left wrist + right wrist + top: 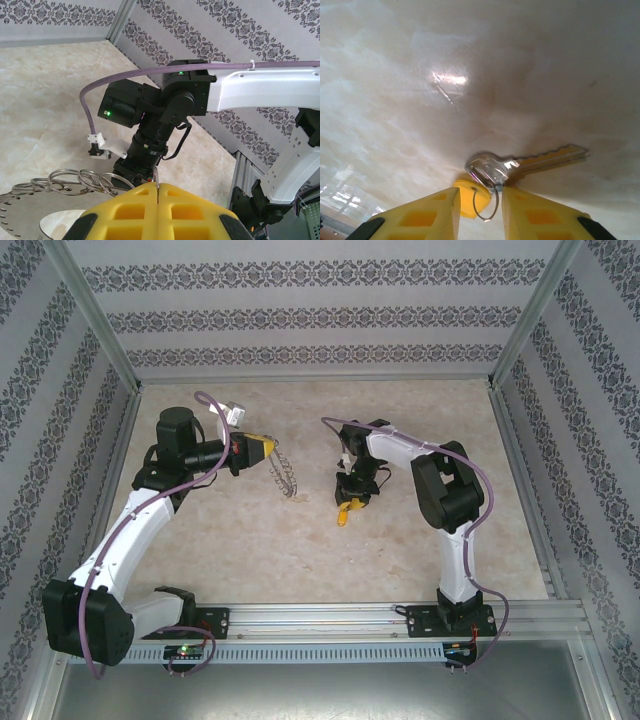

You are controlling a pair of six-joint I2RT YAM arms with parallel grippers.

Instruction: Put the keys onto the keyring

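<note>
While the left fingers (268,447) press together on a thin strand of the keyring (286,478), the rest of that ring dangles edge-on just below their tips, above the counter (250,550). From the left wrist, the two yellow halves (157,192) meet with no gap, and a single wire rises from the seam. Just to the left of the tips hangs a bunch of overlapping wire loops (75,180), too tangled to count. Below them sits a grey toothed, perforated edge (20,215); whether it is part of the ring cannot be told.

The right fingers (346,512) point down at the counter, well apart from the left pair. The right wrist view shows them (480,190) set narrowly apart, with a small wire ring and a yellow-orange piece showing in the gap.

One key (520,164) lies flat just beyond their tips. Its silver bow is nearest the gap and its toothed blade runs off to the right. One small wire ring (495,202), threaded through the bow, reaches into the gap. One yellow-orange round piece (467,200) sits against the tip of the finger on that view's left.
</note>
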